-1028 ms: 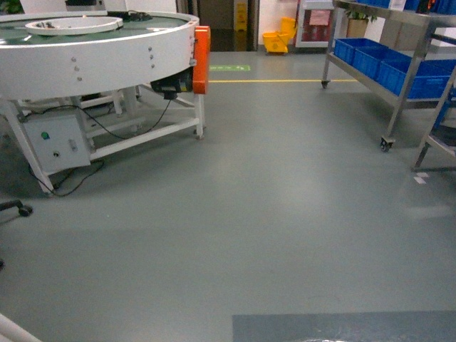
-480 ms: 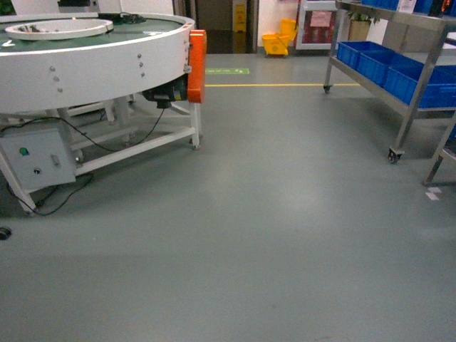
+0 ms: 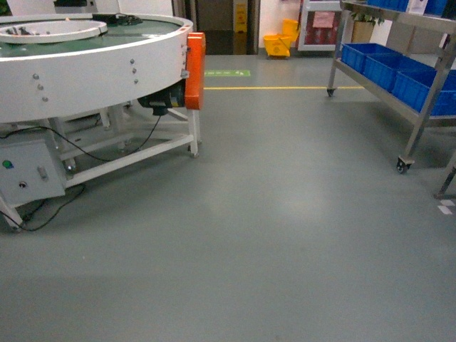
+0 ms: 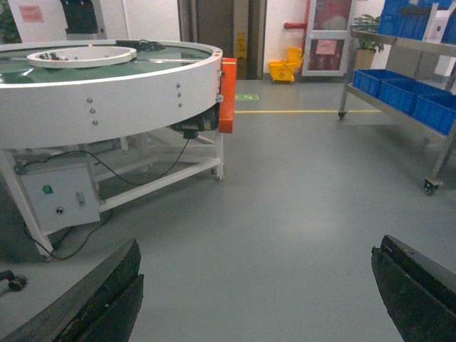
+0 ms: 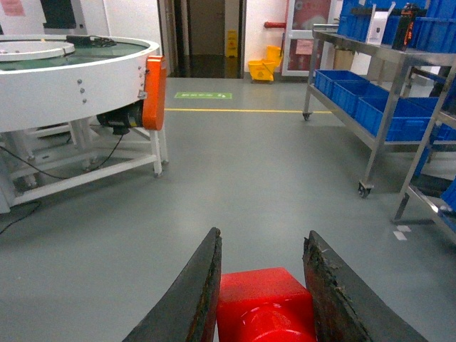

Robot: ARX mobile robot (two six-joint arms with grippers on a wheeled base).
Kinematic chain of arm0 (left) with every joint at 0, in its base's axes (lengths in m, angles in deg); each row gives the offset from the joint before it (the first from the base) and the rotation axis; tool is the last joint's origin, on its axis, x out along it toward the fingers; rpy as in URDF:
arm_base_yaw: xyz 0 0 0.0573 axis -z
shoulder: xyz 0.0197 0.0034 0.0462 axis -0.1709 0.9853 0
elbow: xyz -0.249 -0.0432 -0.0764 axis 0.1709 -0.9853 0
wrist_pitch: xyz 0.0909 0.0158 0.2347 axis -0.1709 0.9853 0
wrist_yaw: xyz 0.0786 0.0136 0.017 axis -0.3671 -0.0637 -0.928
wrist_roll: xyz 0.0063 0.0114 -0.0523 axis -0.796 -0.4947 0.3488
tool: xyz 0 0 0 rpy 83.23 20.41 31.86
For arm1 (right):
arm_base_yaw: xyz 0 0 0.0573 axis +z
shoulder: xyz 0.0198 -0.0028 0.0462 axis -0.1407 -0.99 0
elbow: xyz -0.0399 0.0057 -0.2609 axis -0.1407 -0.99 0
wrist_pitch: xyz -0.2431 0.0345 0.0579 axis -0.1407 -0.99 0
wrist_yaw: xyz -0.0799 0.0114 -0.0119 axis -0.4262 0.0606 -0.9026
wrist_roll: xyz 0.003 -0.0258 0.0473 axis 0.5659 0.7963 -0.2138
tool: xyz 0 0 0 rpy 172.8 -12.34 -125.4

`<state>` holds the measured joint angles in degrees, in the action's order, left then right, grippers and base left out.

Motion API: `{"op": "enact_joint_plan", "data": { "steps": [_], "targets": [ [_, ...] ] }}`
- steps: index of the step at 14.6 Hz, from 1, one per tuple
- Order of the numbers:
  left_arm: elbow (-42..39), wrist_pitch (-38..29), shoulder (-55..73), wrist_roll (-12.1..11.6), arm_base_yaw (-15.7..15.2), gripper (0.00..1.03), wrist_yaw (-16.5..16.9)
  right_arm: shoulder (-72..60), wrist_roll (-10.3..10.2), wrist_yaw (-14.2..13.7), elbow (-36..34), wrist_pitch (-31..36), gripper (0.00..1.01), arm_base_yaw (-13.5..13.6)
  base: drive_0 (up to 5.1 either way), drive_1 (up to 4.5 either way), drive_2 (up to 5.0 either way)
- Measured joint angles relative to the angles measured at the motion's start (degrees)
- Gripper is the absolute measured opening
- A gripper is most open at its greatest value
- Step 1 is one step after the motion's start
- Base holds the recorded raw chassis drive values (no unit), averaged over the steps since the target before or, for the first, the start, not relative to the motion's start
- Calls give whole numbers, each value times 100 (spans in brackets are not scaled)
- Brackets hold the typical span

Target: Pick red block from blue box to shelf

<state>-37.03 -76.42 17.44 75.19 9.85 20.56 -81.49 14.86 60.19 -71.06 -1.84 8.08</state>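
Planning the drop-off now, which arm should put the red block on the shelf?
Right. The right gripper is shut on the red block, and the shelf stands ahead on its side. The left gripper is open and empty.

R pincer [image 5: 260,292] clamped on small glossy red plastic block [image 5: 265,310]; L pincer [image 4: 256,299] jaws spread wide, nothing between.

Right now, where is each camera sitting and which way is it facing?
Head: on the robot, slanting down over grey floor toward the white round machine table and the shelf; no robot body shows.
Left wrist: behind the left gripper, jaws wide apart, facing that table.
Right wrist: behind the right gripper, jaws clamping the red block.
All share table and shelf.
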Motion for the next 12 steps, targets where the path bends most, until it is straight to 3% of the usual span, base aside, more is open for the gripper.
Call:
{"op": "enact_joint_plan", "data": {
  "steps": [12],
  "targets": [
    [0, 2, 0, -2, 0, 98, 0, 0, 0, 0, 0, -2, 28, 0, -1, 425, -427]
  ]
}}
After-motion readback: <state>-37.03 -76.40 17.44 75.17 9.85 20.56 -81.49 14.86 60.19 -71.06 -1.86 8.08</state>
